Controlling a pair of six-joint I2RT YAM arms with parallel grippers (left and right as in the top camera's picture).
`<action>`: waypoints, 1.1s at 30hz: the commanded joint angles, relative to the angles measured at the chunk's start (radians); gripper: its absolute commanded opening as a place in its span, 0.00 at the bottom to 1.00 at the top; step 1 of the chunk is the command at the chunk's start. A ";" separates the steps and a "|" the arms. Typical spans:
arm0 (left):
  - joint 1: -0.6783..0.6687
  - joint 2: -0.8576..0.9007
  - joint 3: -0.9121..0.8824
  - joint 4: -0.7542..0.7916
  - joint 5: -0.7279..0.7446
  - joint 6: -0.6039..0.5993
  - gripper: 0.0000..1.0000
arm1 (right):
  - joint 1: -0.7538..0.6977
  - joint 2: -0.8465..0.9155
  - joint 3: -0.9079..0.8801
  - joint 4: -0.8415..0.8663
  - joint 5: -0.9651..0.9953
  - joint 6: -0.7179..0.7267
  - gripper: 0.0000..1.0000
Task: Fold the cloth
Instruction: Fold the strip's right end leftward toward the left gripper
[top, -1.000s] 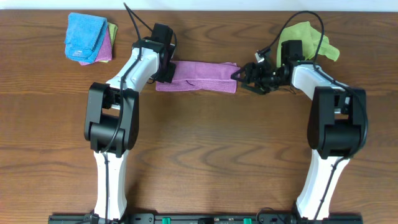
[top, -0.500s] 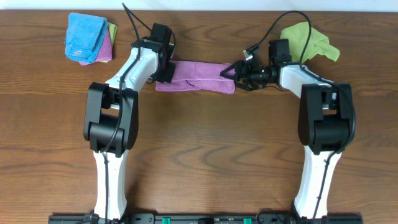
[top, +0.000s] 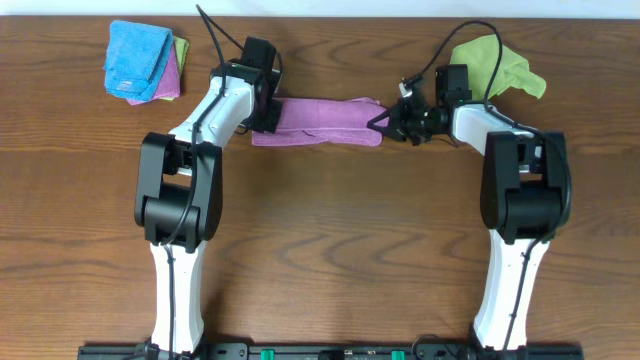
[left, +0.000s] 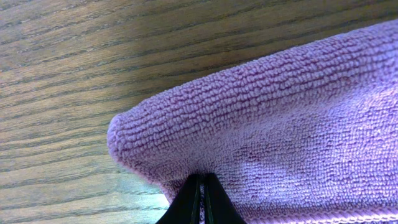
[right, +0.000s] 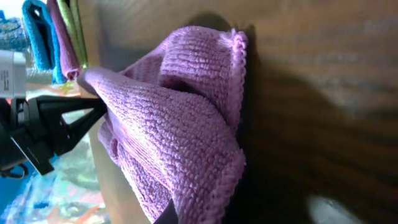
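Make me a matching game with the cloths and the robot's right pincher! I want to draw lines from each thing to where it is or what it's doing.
Things:
1. purple cloth
2. lime-green cloth
3. blue cloth
4. right gripper

Place or state:
A. folded, at the far left
B. shut on the right end of the purple one
C. crumpled, at the far right
D. a long strip, held at both ends

Right pairs: 1-D, 2-C, 3-A, 4-B.
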 joint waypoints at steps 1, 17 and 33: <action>0.011 0.024 -0.024 -0.011 -0.006 -0.010 0.06 | 0.018 -0.064 0.060 -0.009 0.089 -0.011 0.02; 0.012 0.024 -0.024 -0.010 0.060 -0.073 0.06 | 0.289 -0.211 0.149 -0.153 0.480 -0.088 0.02; 0.025 0.016 -0.024 -0.011 0.180 -0.106 0.06 | 0.333 -0.212 0.151 -0.320 0.733 -0.118 0.01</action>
